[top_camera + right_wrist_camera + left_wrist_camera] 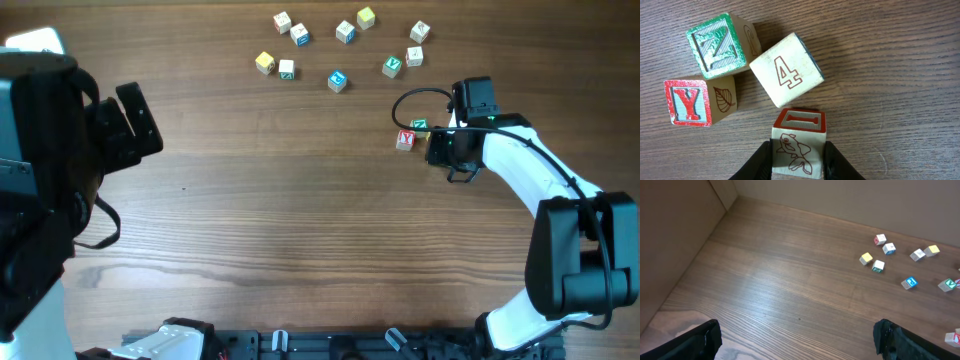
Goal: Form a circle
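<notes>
The circle [747, 75] is a small curved cluster on the wood table: a green Z cube [717, 45], a red Y cube [690, 102] and a pale cube marked 4 [785, 70], all touching. My right gripper [797, 147] is shut on a cube with a red I on top and a fish drawing [799, 142], standing just below the 4 cube. Overhead, the right gripper [437, 148] sits right of the Y cube [405, 140] and Z cube [419, 125] and hides the held cube. My left gripper [797, 345] hangs open over bare wood at far left [135, 125].
Several loose letter cubes [337, 81] lie scattered along the far side of the table, also seen at upper right in the left wrist view as loose cubes [878, 266]. A black cable [405, 97] loops beside the right wrist. A tan wall [675, 235] stands on the left.
</notes>
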You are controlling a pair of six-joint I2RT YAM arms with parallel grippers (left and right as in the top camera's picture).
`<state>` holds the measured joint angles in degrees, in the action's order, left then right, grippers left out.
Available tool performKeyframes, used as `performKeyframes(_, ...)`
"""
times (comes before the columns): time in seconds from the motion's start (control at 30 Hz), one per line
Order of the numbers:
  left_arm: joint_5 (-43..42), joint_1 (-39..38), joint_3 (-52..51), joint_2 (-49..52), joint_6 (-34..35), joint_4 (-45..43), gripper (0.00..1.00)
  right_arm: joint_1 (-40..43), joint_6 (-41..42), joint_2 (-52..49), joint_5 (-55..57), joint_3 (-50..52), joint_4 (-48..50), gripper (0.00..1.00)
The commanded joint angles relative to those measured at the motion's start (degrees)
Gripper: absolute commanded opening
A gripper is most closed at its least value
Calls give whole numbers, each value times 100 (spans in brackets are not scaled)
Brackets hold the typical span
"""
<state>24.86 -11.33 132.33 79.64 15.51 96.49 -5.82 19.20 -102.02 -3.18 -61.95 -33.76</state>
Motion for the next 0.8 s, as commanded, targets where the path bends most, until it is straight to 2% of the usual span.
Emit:
performKeyframes(0.0, 72, 26, -2, 2, -11, 0, 100, -11, 50, -96, 9, 48, 15, 29)
performKeyframes(0.13, 72, 26, -2, 2, -11, 0, 100, -11, 55, -96, 9, 48, 11, 29)
performKeyframes(0.23, 72, 26, -2, 2, -11, 0, 100, -11, 48, -96, 11, 48, 33, 41)
performKeyframes(0.5, 72, 26, -2, 2, -11, 0, 100, -11, 48, -96, 11, 48, 44, 49)
performKeyframes(0.77, 72, 26, -2, 2, -11, 0, 100, -11, 48, -96, -332, 46, -101, 50)
